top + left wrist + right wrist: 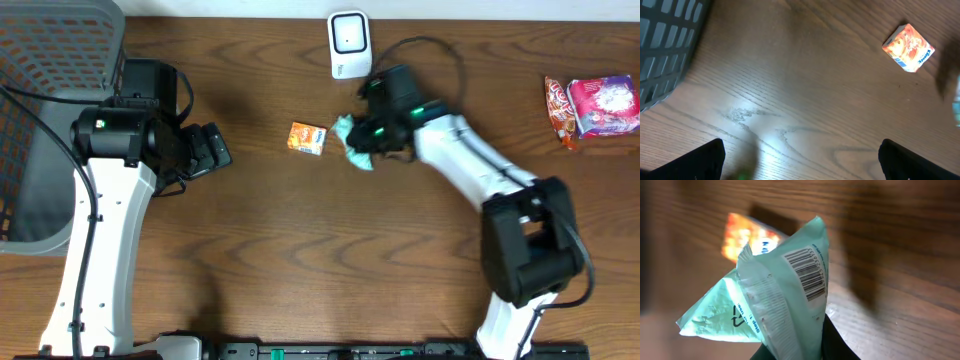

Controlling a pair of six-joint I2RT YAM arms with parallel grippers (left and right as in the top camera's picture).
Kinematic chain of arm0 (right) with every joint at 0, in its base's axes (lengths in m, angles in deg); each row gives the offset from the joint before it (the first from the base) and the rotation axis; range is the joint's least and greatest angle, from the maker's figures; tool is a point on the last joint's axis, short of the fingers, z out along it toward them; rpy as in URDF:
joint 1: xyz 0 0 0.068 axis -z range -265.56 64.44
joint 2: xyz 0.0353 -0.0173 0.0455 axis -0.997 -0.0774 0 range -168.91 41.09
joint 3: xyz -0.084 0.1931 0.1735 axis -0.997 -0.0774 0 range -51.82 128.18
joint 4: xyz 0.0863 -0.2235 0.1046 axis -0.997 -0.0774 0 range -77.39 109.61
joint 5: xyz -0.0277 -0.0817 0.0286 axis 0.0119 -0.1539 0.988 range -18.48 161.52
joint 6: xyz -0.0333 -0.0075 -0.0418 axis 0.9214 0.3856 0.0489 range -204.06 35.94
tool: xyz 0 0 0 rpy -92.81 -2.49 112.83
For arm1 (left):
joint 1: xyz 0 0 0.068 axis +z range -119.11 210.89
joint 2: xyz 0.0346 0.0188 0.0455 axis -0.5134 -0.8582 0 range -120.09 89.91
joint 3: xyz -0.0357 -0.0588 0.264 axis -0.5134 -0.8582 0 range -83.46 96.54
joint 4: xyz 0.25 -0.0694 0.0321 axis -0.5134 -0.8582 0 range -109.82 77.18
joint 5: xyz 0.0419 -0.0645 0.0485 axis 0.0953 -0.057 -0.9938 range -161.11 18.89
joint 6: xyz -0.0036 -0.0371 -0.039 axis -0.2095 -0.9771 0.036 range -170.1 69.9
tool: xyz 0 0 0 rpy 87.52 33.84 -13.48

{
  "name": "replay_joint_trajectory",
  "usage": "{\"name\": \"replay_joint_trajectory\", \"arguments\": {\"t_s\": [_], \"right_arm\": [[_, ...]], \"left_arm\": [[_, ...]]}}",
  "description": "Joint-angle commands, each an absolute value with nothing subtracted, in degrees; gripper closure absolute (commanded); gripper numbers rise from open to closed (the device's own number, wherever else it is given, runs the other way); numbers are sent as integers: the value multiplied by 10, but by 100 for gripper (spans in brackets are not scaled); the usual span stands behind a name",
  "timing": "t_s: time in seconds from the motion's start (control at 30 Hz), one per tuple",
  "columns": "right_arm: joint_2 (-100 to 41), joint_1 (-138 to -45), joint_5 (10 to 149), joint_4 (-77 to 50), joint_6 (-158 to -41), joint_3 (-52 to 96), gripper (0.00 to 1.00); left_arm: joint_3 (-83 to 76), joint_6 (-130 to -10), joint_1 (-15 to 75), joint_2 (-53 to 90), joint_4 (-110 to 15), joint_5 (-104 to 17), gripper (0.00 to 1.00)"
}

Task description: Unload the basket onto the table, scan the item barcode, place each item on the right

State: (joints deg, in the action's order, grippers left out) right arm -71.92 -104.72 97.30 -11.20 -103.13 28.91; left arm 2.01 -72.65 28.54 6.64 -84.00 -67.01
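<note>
Mint packet (790, 280) clamped in right tool (372, 128), near white scanner (348, 42), barcode showing. Best: turn barcode toward scanner window, hold steady. Left tool (800, 167) spread wide, idle above surface.

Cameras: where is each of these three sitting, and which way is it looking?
Overhead: fixed above the table, facing straight down; shows both arms, left gripper and right gripper.
Left wrist: on the left arm, facing down at the wood; its open fingertips show at the bottom corners.
Right wrist: on the right arm, close on the mint packet it holds; little gripper shows.
Shared: both wrist views see the orange packet.
</note>
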Motion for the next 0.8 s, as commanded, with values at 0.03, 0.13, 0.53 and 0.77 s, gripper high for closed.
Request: {"name": "replay_joint_trajectory", "arguments": {"t_s": [0.03,0.13,0.53,0.77], "right_arm": [[-742,-997,1242,-118,-1037,278,99],[-765,-974,1321,-119,-1036,261,99],[-835,-916,1525,-98,-1033,241,99],[-841,-903,1596,-97,-1032,241,99]], "left_arm": [[19,-732,287,63,-842,-675,2],[19,-732,287,63,-842,-675,2],[19,-732,287,63,-842,-675,2],[19,-732,287,63,-842,-675,2]]}}
